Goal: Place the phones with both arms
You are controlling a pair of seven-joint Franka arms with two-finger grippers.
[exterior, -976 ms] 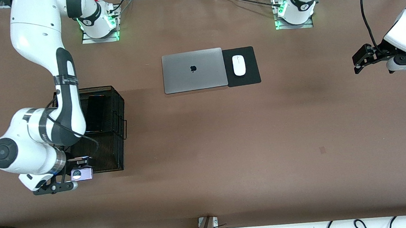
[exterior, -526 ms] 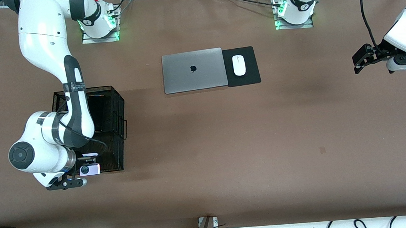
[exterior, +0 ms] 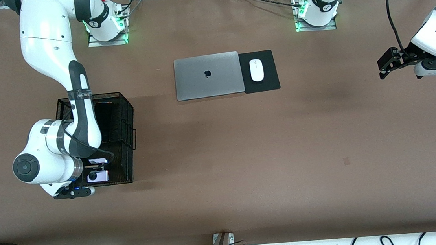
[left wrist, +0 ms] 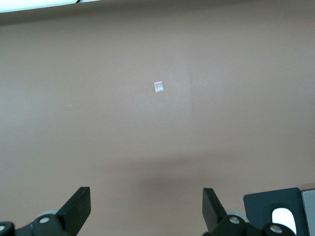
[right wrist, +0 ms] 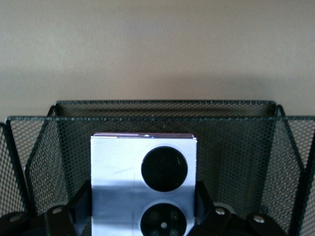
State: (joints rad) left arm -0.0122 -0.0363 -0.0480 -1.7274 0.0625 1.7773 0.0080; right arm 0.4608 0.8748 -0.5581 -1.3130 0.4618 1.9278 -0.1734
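Lavender-white phone (right wrist: 143,184) clamped in the right gripper (exterior: 95,170) over the black mesh basket (exterior: 125,118).

A dark phone (exterior: 104,120) lies in the basket. Well apart from the basket, the grey laptop (exterior: 208,76) shows an Apple logo; the left gripper (exterior: 388,62) waits, jaws apart.

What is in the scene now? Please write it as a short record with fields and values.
right gripper: shut on the lavender-white phone, over the compartment of the black mesh basket nearest the front camera
left gripper: open, empty, waits over bare table toward the left arm's end
basket contents: a dark phone in a compartment farther from the camera
other things: closed grey laptop; beside it, white mouse on black mouse pad
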